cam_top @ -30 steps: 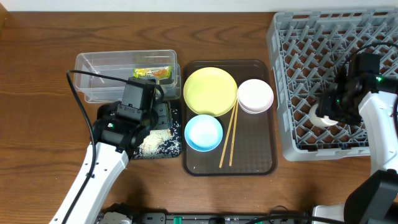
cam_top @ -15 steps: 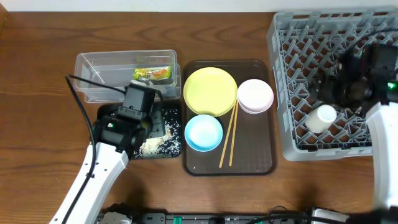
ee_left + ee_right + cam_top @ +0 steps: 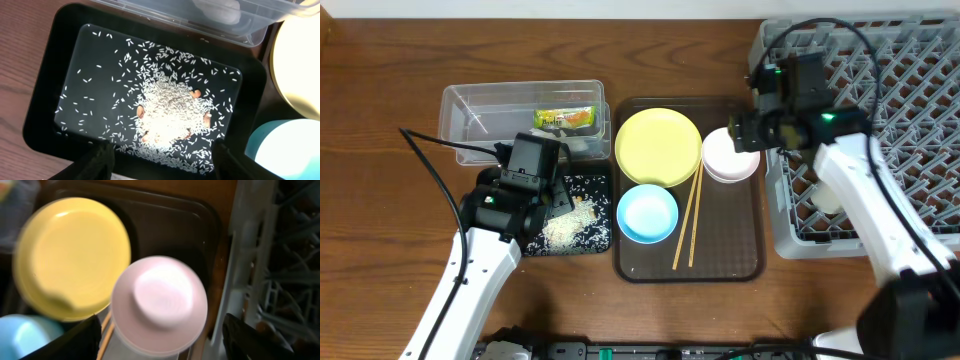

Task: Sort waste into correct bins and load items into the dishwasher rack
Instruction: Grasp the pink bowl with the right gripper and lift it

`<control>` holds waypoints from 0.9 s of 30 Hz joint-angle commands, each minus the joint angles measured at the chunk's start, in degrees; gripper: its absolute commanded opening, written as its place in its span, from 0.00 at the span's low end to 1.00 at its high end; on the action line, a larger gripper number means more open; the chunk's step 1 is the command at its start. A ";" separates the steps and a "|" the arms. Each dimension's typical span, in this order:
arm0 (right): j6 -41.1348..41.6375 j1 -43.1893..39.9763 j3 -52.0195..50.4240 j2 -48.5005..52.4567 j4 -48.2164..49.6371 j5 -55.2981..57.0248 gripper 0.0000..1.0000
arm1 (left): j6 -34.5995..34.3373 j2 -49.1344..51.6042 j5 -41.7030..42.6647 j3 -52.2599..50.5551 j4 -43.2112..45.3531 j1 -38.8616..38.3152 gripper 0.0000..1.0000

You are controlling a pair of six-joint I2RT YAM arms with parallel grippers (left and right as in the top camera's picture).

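Jaws wide on the right end effector, nothing between them, and it hangs directly over the one pink-white bowl, which sits on the brown tray just beside the one yellow plate. On that same tray: one light blue bowl below the plate, and two wooden chopsticks lying side by side, slanting between the bowls. Behind the right arm, the grey dishwasher rack holds one white cup, partly hidden by the arm. Over on the left, the left end effector is also spread apart and empty, hovering above the one black tray, where a heap of white rice lies with loose grains scattered around it. Beyond it on the worktop stands the one clear tub, close to the black tray's far edge, with one green-and-orange wrapper inside.
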 commanded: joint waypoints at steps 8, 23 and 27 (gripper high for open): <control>0.46 1.20 -0.07 12.17 4.17 7.04 0.72 | -0.81 -0.42 -1.49 0.26 -0.20 0.28 0.66; 2.36 1.01 -0.02 13.77 0.39 7.48 0.07 | -0.81 -0.33 -1.29 0.24 -0.22 0.28 0.66; 2.32 0.72 -0.02 11.15 0.13 7.54 0.01 | -0.81 -0.33 -1.29 0.26 -0.22 0.28 0.66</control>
